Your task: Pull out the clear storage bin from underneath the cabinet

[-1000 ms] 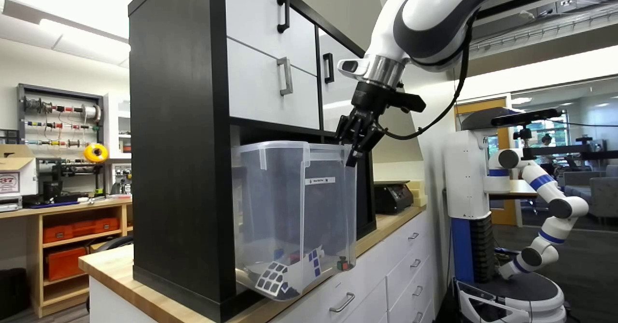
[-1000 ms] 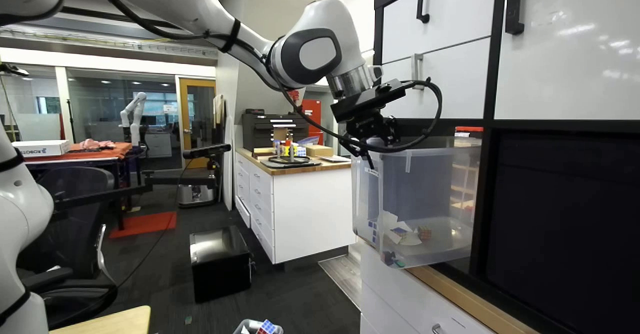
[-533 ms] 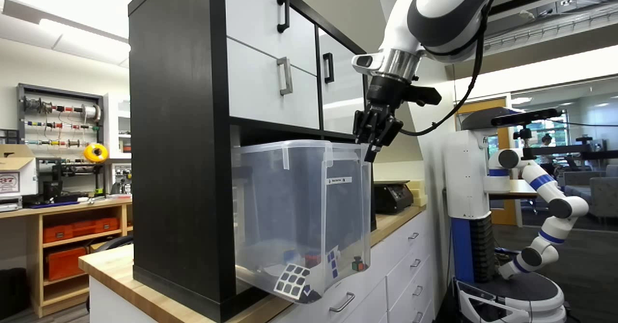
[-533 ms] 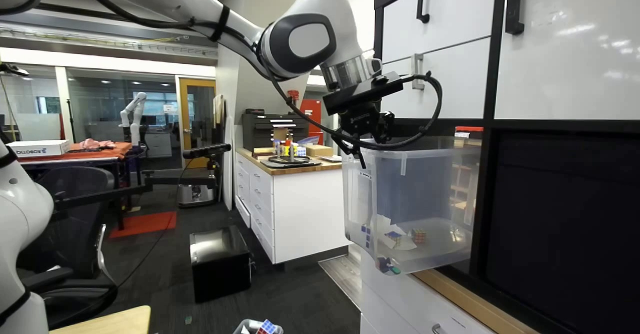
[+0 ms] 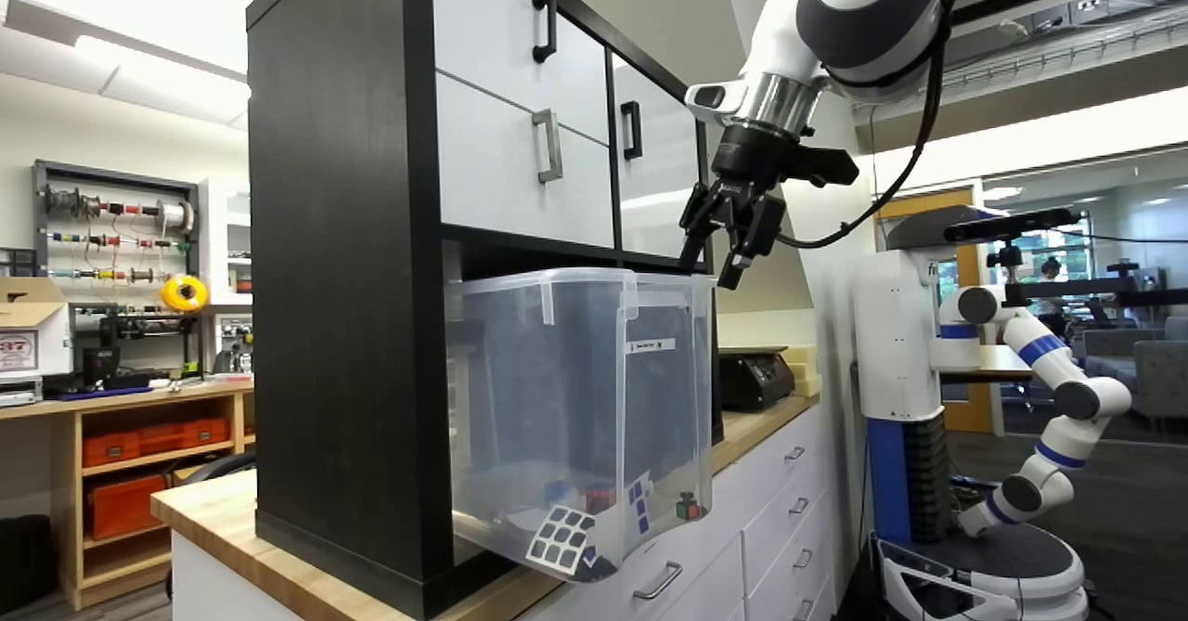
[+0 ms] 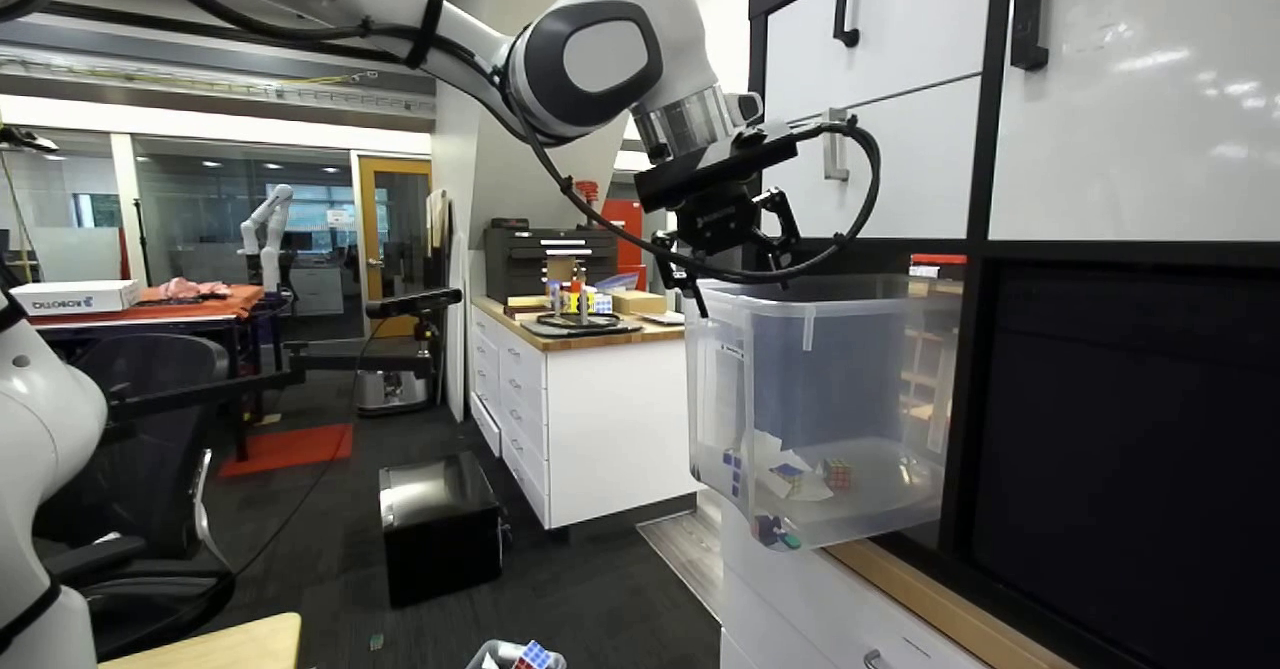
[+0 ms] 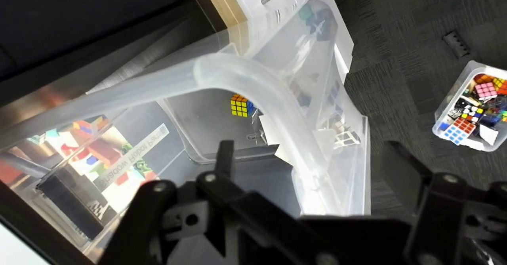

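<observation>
In an exterior view, the clear storage bin (image 5: 557, 380) juts from the lower cubby (image 5: 501, 259) of the cabinet (image 5: 334, 278), past the front edge of the wooden worktop (image 5: 213, 502); the gripper (image 5: 709, 273) hangs at the bin's outer rim. In an exterior view, a puzzle cube (image 6: 838, 473) lies inside the bin. In the wrist view, the rim runs between the gripper's widely spread fingers.

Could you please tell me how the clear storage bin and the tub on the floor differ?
The clear storage bin juts out of the cabinet, while the tub stands on the floor. The clear storage bin is sparsely filled, with bare bottom showing; the tub is crowded. Both are open-topped and hold puzzle cubes.
</observation>
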